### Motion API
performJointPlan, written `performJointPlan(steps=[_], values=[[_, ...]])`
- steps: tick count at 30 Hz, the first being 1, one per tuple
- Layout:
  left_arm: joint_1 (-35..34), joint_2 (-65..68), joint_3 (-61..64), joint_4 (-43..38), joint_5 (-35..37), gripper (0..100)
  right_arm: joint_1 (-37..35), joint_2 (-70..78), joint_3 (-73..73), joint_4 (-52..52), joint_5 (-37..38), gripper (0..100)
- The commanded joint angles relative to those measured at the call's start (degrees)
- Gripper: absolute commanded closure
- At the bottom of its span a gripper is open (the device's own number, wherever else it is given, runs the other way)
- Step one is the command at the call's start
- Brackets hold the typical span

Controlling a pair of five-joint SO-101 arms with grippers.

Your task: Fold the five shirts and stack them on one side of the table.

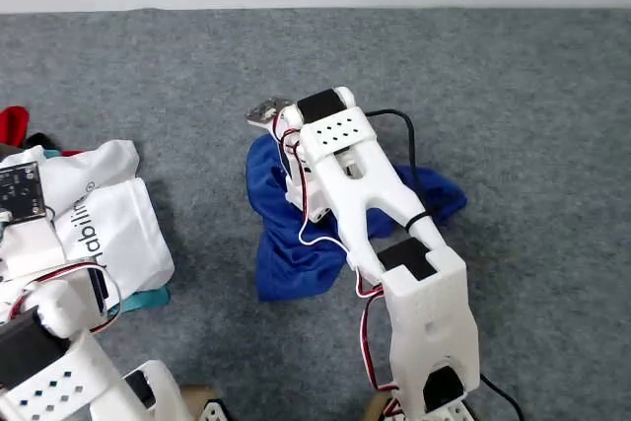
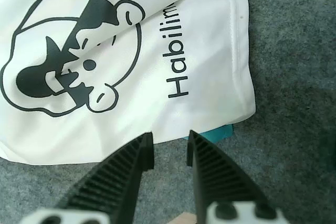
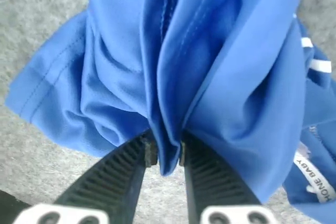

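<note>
A crumpled blue shirt (image 1: 296, 258) lies at the middle of the grey table, bunched under my right arm (image 1: 345, 160). My right gripper (image 3: 168, 153) is shut on a thick fold of the blue shirt (image 3: 220, 77), with the cloth pinched between the fingertips. A folded white shirt (image 1: 108, 214) with a black print lies at the left side on top of a teal shirt (image 1: 148, 298). My left gripper (image 2: 170, 142) hangs just above the near edge of the white shirt (image 2: 105, 77), narrowly open with nothing in it. A teal corner (image 2: 218, 132) sticks out beneath the white shirt.
Red cloth (image 1: 12, 123) and a bit of black cloth (image 1: 37, 140) peek out behind the white shirt at the left edge. Bare grey table (image 1: 532, 96) stretches to the back and right. My left arm (image 1: 49, 342) takes up the front left corner.
</note>
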Motion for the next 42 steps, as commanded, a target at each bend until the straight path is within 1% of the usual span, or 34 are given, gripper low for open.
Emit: performJointPlan(steps=[1,3,6,11,16,18,21,25,30,33,36,42], values=[[0.4,-0.4,-0.1,-1.2,0.2,89,0.0,0.7,-0.5,2.1,0.6,92.4],[0.4,-0.4,-0.1,-1.2,0.2,89,0.0,0.9,-0.6,2.0,0.6,92.7],[0.4,-0.4,-0.1,-1.2,0.2,89,0.0,0.8,-0.6,1.9,0.7,99.5],[0.4,-0.4,-0.1,-1.2,0.2,89,0.7,-2.3,-0.6,2.2,2.4,98.8],[0.4,-0.4,-0.1,-1.2,0.2,89,2.0,-13.4,-0.6,2.3,2.5,98.8],[0.4,-0.4,-0.1,-1.2,0.2,89,2.9,-19.0,-0.6,2.3,3.8,98.8],[0.4,-0.4,-0.2,-1.2,0.2,89,5.3,-28.0,-0.6,2.2,4.4,98.8],[0.4,-0.4,-0.5,-1.2,0.2,89,11.6,-38.4,-0.6,2.2,8.1,98.8],[0.4,-0.4,-0.5,-1.2,0.2,89,23.6,-46.7,-0.6,1.9,13.4,98.8],[0.8,-0.4,-0.6,-1.2,0.2,89,30.5,-48.8,-0.6,1.9,15.9,98.8],[5.4,-0.4,-0.7,-1.2,0.2,89,35.5,-48.9,-0.4,2.1,18.2,98.8],[20.4,-0.4,-5.1,-1.2,0.4,89,42.9,-49.6,-0.5,2.0,23.9,98.8]])
